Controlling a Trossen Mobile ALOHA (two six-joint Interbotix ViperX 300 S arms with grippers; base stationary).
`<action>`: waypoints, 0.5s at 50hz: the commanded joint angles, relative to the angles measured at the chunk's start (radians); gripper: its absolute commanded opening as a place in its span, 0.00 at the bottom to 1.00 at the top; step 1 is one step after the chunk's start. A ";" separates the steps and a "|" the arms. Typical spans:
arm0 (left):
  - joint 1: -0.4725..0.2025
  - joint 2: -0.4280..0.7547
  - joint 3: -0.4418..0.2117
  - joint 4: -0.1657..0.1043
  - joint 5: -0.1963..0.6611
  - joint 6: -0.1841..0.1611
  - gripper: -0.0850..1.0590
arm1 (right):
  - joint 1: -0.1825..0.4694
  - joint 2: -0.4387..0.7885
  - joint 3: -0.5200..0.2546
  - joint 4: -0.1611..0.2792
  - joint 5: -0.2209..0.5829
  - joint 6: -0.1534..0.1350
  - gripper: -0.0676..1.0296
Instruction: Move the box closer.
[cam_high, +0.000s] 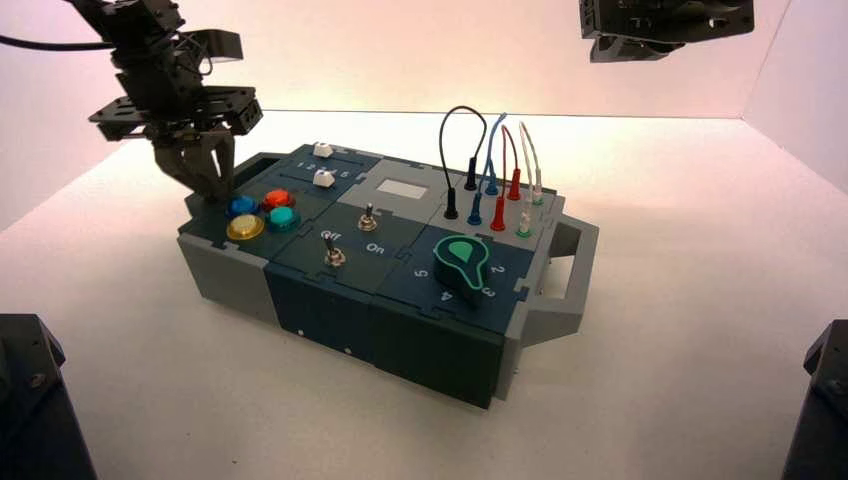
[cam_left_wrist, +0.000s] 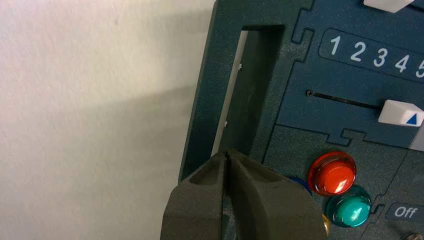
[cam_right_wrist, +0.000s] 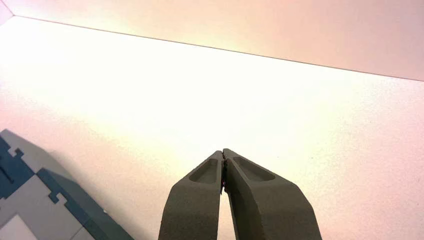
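Box (cam_high: 385, 265) sits mid-frame, turned. Our left gripper (cam_high: 205, 185) at upper left, fingertips pressed together, tips in box's left-end handle (cam_left_wrist: 250, 90). Our right gripper (cam_right_wrist: 223, 156) closed, parked upper right.

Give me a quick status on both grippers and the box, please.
Left gripper shut, tips at the box's left handle slot. Right gripper shut, parked high, off the box. Nothing in the way.

Lab test bench: white-walled enclosure (cam_high: 640, 60), bare white tabletop (cam_high: 680, 380).
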 joint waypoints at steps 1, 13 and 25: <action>-0.067 -0.031 0.025 -0.006 0.009 -0.031 0.05 | -0.002 -0.026 -0.012 0.002 -0.011 0.003 0.04; -0.178 -0.055 0.032 -0.009 0.003 -0.092 0.05 | -0.002 -0.028 -0.011 0.002 -0.011 0.003 0.04; -0.209 -0.133 0.089 -0.012 0.005 -0.141 0.05 | -0.002 -0.029 -0.014 0.000 -0.011 0.003 0.04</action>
